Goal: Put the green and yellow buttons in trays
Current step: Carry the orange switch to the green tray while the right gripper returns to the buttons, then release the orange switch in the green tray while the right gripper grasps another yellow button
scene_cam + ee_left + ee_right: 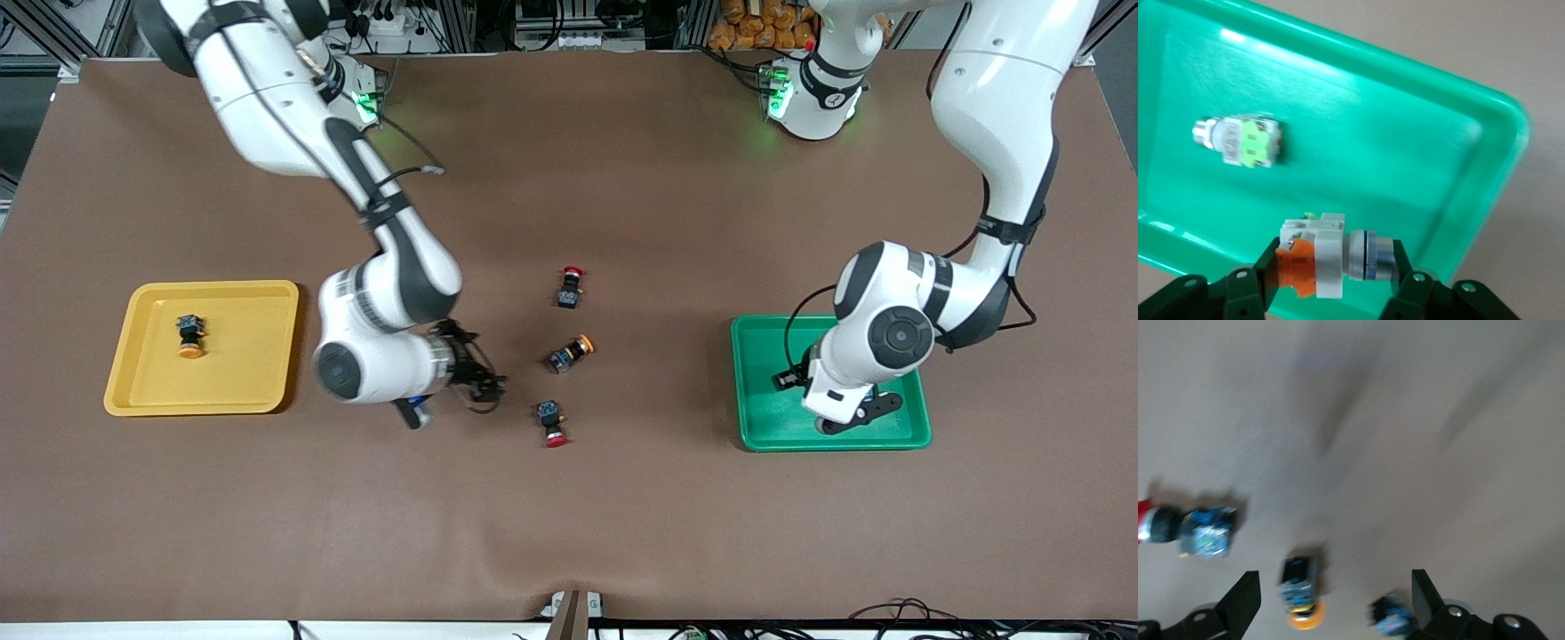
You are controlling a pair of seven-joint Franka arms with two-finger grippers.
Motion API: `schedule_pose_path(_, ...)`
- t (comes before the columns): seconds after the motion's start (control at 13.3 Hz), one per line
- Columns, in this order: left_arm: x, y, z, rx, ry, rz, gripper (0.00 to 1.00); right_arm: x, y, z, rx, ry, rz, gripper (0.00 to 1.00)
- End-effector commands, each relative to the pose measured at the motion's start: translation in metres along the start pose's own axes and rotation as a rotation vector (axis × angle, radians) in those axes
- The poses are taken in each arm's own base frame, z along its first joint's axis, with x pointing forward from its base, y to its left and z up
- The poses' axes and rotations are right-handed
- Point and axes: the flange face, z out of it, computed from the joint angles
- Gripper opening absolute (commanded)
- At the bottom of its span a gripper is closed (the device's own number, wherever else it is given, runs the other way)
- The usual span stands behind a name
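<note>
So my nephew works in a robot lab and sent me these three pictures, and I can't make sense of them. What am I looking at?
Two white robot arms share a brown table; one picture looks down from above, the other two come from cameras on each arm's wrist.

The left gripper is over the green tray, shut on a silvery button. Another silvery button already lies in that tray.

The right gripper is open, over the table's middle, where three black-bodied buttons lie: one with a yellow-orange cap and two red-capped ones. The yellow tray holds one yellow-orange-capped button.
</note>
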Motion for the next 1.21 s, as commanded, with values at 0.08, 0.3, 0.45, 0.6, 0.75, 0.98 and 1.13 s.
schedule_pose_path(0.08,0.01,-0.013,0.007,0.017,0.005,-0.005,1.0,-0.029,-0.006,0.022,0.068,-0.028,0.095,1.0)
schedule_pose_path(0.3,0.009,-0.013,-0.014,0.012,0.035,0.051,1.0,-0.044,-0.011,0.039,0.108,-0.007,0.096,1.0)
schedule_pose_path(0.45,0.009,-0.013,-0.039,0.003,0.069,0.068,1.0,-0.058,-0.009,0.073,0.107,0.024,0.081,1.0)
schedule_pose_path(0.6,0.003,-0.017,-0.067,0.022,0.087,0.08,1.0,-0.058,-0.008,0.085,0.1,0.033,0.078,0.99)
schedule_pose_path(0.75,-0.004,-0.026,-0.113,0.033,0.122,0.161,1.0,-0.058,-0.007,0.093,0.101,0.037,0.077,0.96)
schedule_pose_path(0.98,-0.021,-0.043,-0.183,0.048,0.165,0.153,1.0,-0.066,-0.006,0.108,0.112,0.049,0.063,0.6)
schedule_pose_path(1.13,-0.025,-0.056,-0.228,0.069,0.173,0.163,1.0,-0.063,-0.007,0.106,0.116,0.056,0.057,0.0)
